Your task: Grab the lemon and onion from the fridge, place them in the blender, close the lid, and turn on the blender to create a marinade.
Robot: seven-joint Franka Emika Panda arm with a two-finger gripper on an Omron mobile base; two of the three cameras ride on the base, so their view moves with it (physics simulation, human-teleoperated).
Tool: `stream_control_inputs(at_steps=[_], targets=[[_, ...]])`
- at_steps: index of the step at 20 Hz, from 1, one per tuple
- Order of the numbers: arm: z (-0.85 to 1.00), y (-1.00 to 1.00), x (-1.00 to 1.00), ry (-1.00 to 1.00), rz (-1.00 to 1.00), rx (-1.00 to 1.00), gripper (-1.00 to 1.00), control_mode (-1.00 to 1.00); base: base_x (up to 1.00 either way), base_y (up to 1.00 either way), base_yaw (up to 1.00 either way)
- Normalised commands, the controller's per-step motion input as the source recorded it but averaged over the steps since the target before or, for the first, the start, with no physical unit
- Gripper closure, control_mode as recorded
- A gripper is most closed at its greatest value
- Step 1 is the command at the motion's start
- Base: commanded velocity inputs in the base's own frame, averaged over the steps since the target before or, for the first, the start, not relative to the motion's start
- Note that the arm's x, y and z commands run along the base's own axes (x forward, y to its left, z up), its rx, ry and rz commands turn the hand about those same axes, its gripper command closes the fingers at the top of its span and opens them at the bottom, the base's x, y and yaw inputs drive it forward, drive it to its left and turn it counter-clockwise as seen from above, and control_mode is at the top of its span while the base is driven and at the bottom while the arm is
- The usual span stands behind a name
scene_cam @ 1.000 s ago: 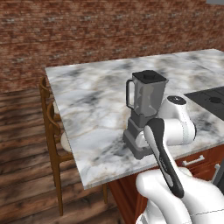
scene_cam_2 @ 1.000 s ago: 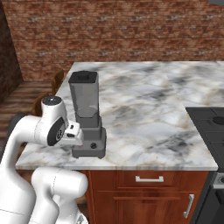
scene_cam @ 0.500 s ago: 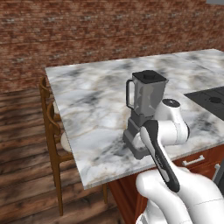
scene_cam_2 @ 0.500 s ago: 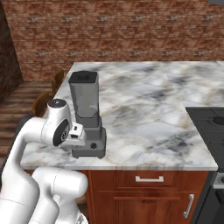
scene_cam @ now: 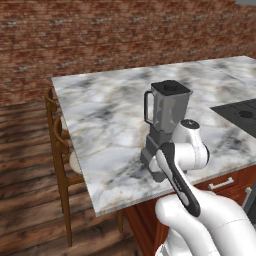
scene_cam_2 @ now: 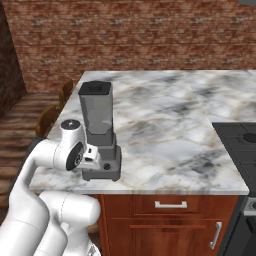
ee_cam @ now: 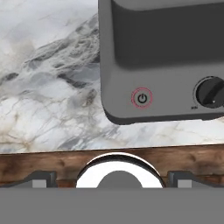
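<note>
From the left base view, the blender (scene_cam: 162, 125) stands on the marble counter (scene_cam: 105, 120) near its front edge, and my arm bends in front of its base so that my hand is low against the front face; the jar is closed at the top, with a black lid on it. From the right base view, my gripper (scene_cam_2: 94, 156) sits just beside the left front corner of the blender's dark base, close to the counter's front edge, pointing in at the controls; I cannot tell from here how far apart my fingers are. In the hand view, the power button (ee_cam: 142, 98) with its red ring lies straight ahead and a little above centre on the base's front face, with a round knob (ee_cam: 211, 92) off to its right. My finger tips barely rise at the bottom edge, so their spread stays uncertain. I judge the coming press needs a straight push forward, nudged slightly toward the button.
</note>
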Motion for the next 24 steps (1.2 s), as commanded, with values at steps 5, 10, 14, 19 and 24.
stream_control_inputs(at_steps=[5,10,14,19,24], targets=[[-0.22,0.0,0.27,0.0,0.0,0.0,-1.0,-1.0,0.0,0.0,0.0],[-0.17,0.0,0.3,0.0,0.0,0.0,-1.0,-1.0,0.0,0.0,0.0],[-0.09,0.01,0.32,0.0,0.0,0.0,-1.0,-1.0,0.0,0.0,0.0],[-0.08,0.04,0.27,0.0,0.0,0.0,-1.0,-1.0,0.0,0.0,0.0],[-0.21,0.1,0.07,0.0,0.0,0.0,-1.0,-1.0,0.0,0.0,0.0]])
